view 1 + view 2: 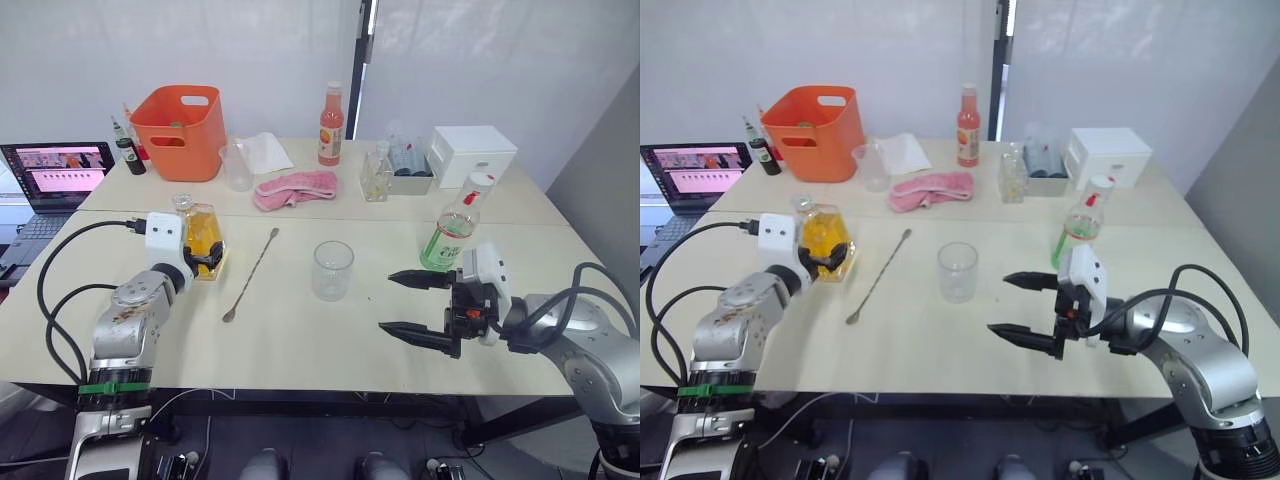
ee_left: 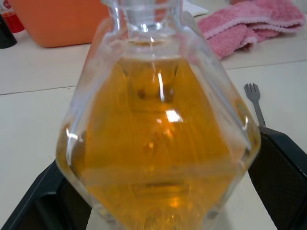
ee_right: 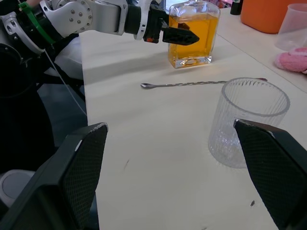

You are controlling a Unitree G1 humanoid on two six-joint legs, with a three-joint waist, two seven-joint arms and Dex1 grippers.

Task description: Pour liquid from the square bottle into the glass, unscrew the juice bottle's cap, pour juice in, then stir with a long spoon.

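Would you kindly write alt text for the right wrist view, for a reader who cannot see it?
The right gripper is open over a pale table, its fingers framing the empty glass. Beyond lie the long spoon and the square bottle of yellow-orange liquid, which the left gripper has its fingers around.
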